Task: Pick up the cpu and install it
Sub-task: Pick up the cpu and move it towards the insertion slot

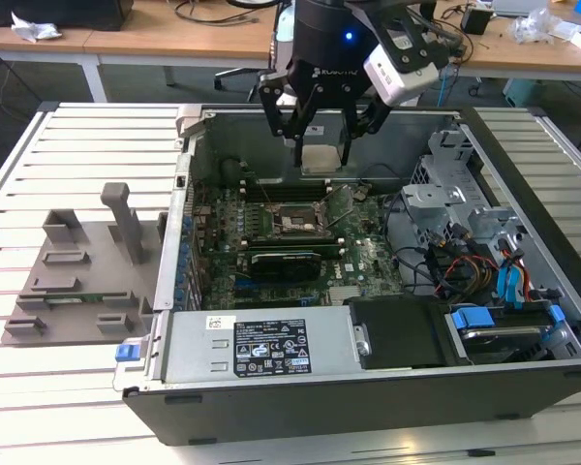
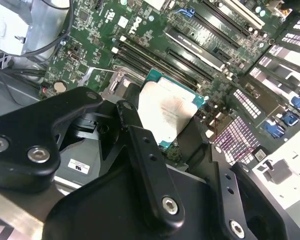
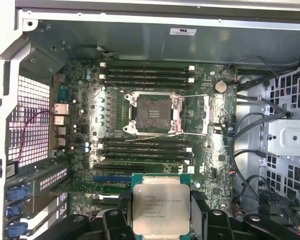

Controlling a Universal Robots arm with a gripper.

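While fingers [image 1: 297, 143] grip the cpu [image 3: 161, 206], it hangs over the case [image 1: 368, 399] (socket [image 3: 152, 112] open).

Place: robotics lab | open computer case [image 1: 368, 399] on slatted table [image 1: 87, 145] | cable-strewn desks [image 1: 155, 39]

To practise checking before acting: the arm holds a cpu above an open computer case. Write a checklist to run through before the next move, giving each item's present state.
1. The cpu clamped in the end effector: ok.
2. The socket uncovered and empty: ok.
3. The cpu centred over the socket: cannot tell.
4. The cpu corner marking matched to the socket: cannot tell.
5. The cables lying away from the socket: ok.
6. The cpu hanging clear of the motherboard: ok.
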